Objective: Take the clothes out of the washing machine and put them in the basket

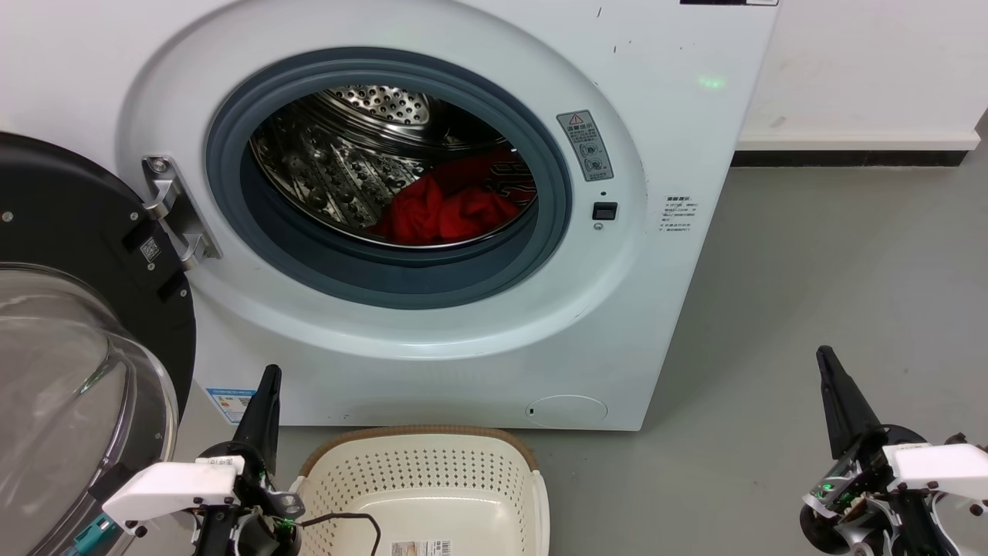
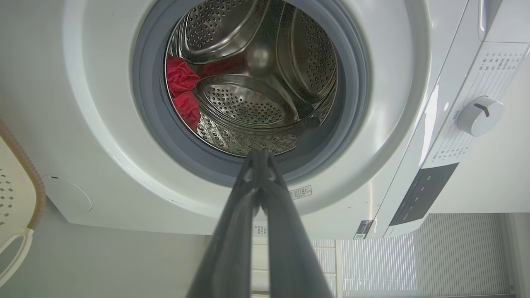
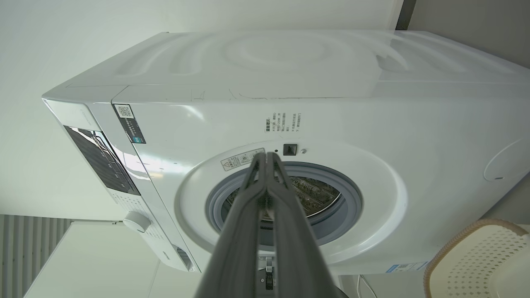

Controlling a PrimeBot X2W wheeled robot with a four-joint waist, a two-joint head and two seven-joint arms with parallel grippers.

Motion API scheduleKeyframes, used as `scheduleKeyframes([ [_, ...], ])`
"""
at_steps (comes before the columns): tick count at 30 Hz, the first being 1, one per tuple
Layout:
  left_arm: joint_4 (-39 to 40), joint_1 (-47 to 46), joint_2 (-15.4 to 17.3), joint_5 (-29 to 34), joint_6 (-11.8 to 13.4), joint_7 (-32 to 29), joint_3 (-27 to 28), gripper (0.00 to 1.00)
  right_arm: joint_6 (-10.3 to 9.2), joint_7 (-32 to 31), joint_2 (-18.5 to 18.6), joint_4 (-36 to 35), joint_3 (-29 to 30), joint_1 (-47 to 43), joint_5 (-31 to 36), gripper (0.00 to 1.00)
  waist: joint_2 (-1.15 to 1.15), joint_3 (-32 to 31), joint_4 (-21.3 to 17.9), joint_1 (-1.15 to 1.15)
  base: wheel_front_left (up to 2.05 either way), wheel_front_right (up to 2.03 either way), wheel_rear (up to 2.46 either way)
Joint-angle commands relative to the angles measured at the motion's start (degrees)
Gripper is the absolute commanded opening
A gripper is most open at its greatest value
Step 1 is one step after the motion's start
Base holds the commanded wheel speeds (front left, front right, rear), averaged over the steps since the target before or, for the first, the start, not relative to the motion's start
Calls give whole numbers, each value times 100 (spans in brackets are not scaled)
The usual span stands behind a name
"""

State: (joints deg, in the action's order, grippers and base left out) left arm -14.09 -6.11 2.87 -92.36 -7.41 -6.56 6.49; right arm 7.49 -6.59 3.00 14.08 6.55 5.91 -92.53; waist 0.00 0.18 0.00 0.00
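Observation:
The white washing machine stands with its door swung open at the left. Red clothes lie bunched at the bottom right of the steel drum; the clothes show at the drum's left in the left wrist view. The cream basket sits on the floor in front of the machine, with nothing but a label inside. My left gripper is shut and empty, raised well above the basket. My right gripper is shut and empty, over the floor at the lower right. Both point toward the machine.
Grey floor spreads to the right of the machine, up to a white wall with a dark skirting. The open glass door bulges into the left foreground near my left arm. A black cable hangs over the basket's near edge.

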Motion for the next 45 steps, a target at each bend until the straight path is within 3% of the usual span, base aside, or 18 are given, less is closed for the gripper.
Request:
scheduleKeyframes([
  [1, -1, -36, 1, -12, -24, -11, 12, 0, 0, -4, -18, 7, -3, 72, 27, 0, 0, 0, 0, 0, 0, 0, 0],
  [41, 1, 0, 0, 0, -1, 1, 0, 0, 0, 1, 0, 0, 0, 0, 1, 0, 0, 0, 0, 0, 0, 0, 0],
  [42, -20, 9, -2, 1, 1, 8, -6, 100, 1, 7, 0, 18, -3, -13, 1, 100, 0, 0, 0, 0, 0, 0, 0],
  [45, -139, 131, -17, 4, 3, 22, -28, 100, 0, 19, -3, 143, -13, -134, 7, 100, 0, 1, 0, 0, 0, 0, 0],
])
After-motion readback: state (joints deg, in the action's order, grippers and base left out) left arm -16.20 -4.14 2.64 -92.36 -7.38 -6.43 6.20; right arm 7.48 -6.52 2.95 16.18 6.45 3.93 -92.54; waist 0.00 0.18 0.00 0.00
